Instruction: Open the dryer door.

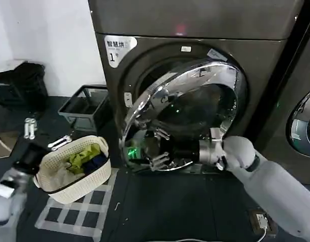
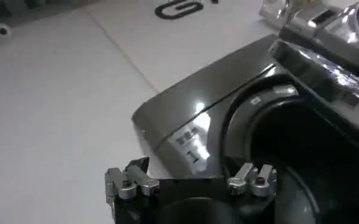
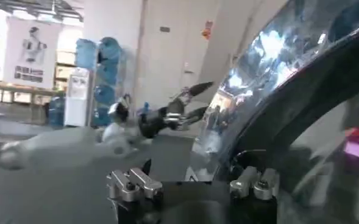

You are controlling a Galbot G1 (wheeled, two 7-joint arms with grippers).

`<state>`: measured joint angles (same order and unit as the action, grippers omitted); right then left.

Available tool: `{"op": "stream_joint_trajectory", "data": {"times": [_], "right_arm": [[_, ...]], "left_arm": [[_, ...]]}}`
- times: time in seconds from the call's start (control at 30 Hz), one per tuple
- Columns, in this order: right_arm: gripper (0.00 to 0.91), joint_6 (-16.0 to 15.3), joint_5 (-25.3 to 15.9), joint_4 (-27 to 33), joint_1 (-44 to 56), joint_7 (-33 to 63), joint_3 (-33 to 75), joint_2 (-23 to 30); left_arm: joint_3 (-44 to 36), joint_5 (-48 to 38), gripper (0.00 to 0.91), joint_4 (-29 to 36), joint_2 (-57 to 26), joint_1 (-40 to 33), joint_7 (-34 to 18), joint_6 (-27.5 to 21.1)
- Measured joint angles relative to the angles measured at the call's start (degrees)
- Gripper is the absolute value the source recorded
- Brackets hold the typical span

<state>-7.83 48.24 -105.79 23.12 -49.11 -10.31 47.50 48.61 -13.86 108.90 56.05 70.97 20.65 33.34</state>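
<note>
From the head view, the dryer door (image 1: 188,113) stands partly swung out from the grey machine with a white label (image 1: 116,49) reading "1". The right gripper (image 1: 157,148) reaches behind its lower edge; whether it grips is unclear. The left gripper (image 1: 44,135) hangs released by a laundry basket (image 1: 74,171).

The left wrist view shows the "1" label (image 2: 188,146) too.

The right wrist view shows the door's shiny ring (image 3: 270,67) close by.

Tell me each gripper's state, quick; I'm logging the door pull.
Left gripper: open, holding nothing, parked low by the laundry basket.
Right gripper: at the lower edge of the half-open dryer door; grip cannot be told.
</note>
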Motion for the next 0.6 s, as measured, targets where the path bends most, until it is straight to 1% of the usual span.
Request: {"op": "stream_joint_trajectory", "data": {"times": [0.37, 0.6], "right_arm": [[0.907, 0.44, 1.28, -1.56, 2.29, -4.94, 3.25, -3.18], [0.907, 0.76, 1.54, -3.58, 5.64, -7.91, 7.59, -6.15]], "left_arm": [[-8.10, -1.01, 0.907, -2.90, -4.65, -6.34, 1.83, 0.23], [-12.58, -1.19, 0.907, -3.79, -6.17, -9.06, 3.28, 0.52]]}}
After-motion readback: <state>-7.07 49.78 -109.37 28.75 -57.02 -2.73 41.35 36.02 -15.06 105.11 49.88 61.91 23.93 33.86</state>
